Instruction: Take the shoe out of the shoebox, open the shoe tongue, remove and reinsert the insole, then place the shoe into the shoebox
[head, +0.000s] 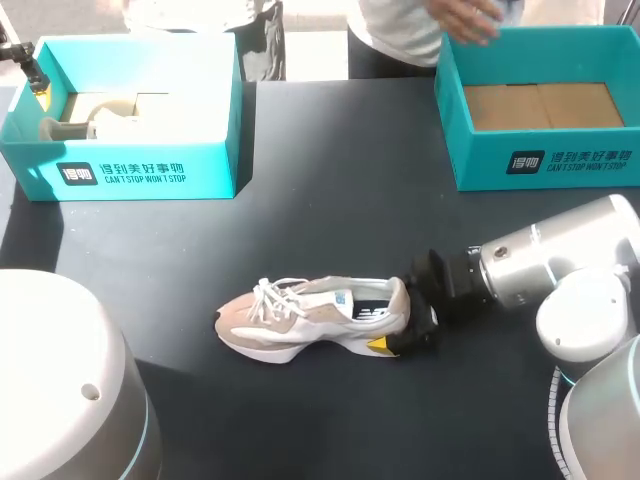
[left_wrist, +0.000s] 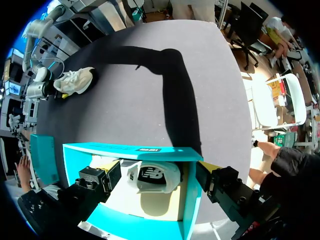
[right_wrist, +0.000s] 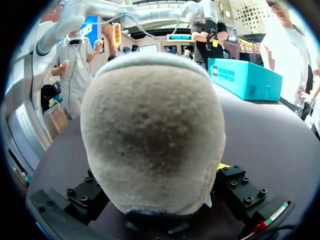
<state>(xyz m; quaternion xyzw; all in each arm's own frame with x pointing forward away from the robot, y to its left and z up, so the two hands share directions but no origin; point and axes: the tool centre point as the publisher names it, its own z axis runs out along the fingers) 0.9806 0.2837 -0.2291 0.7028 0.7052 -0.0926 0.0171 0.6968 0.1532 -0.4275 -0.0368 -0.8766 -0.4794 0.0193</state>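
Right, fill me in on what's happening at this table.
The right arm's hand is closed on the heel of a pale shoe, which lies on its sole on the dark table between two teal shoeboxes. The shoe is out of its box and its laces look tied. The left hand hangs open at the left shoebox, where a second shoe lies inside. The right shoebox stands at the far right of the table.

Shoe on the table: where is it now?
Head view: the shoe lies in the middle of the table, toe leftward, heel gripped by the right gripper.
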